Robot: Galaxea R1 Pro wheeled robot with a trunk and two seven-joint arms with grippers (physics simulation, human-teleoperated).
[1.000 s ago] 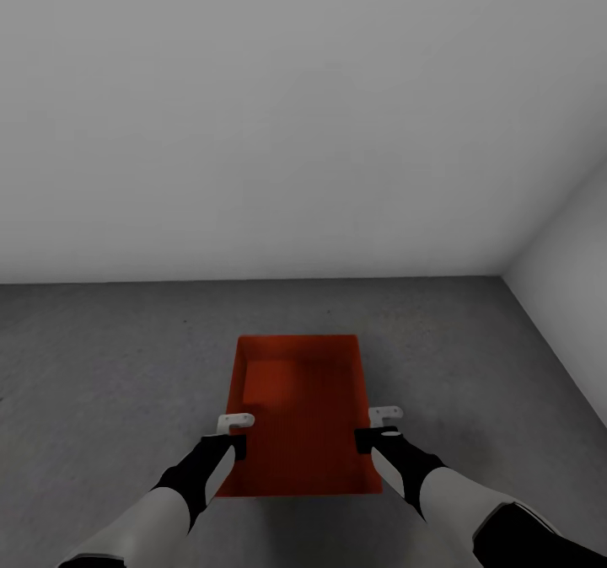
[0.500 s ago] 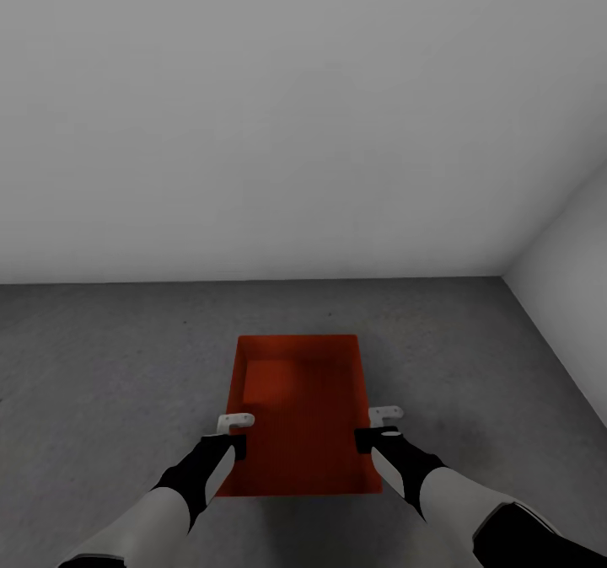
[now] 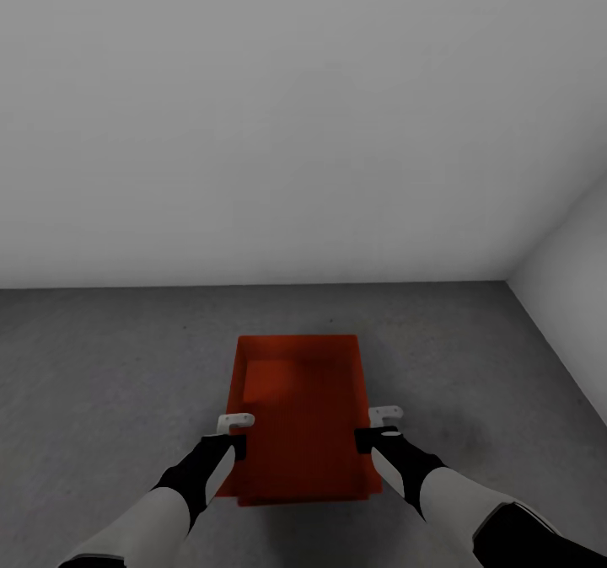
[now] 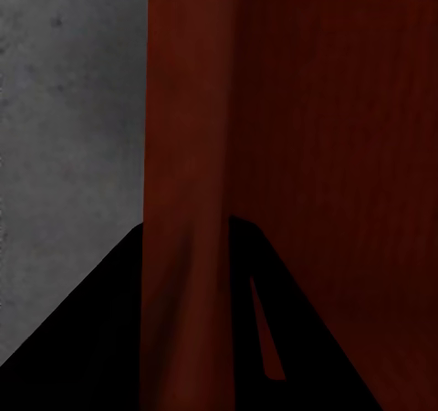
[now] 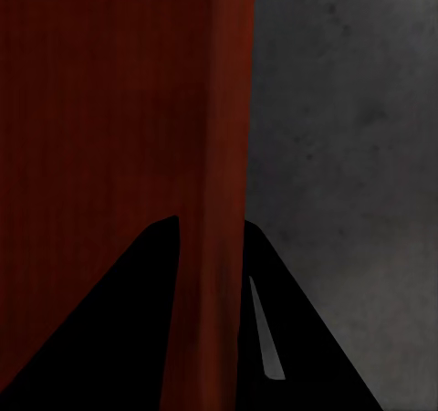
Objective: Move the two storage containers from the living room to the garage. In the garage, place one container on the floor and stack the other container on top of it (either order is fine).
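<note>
Both grippers, left point(image 3: 237, 433) and right point(image 3: 376, 426), clamp a red storage container's point(image 3: 299, 399) side walls above the garage floor point(image 3: 101, 366); next, lowering it level.

We see both our arms reaching forward and down, white on the forearms and black at the wrists. Our left gripper point(image 3: 235, 435) is closed on the left long wall of the red-orange open-top plastic bin point(image 3: 299, 408), one finger on each side. Our right gripper point(image 3: 372, 427) is closed on the opposite wall in the same way.
</note>
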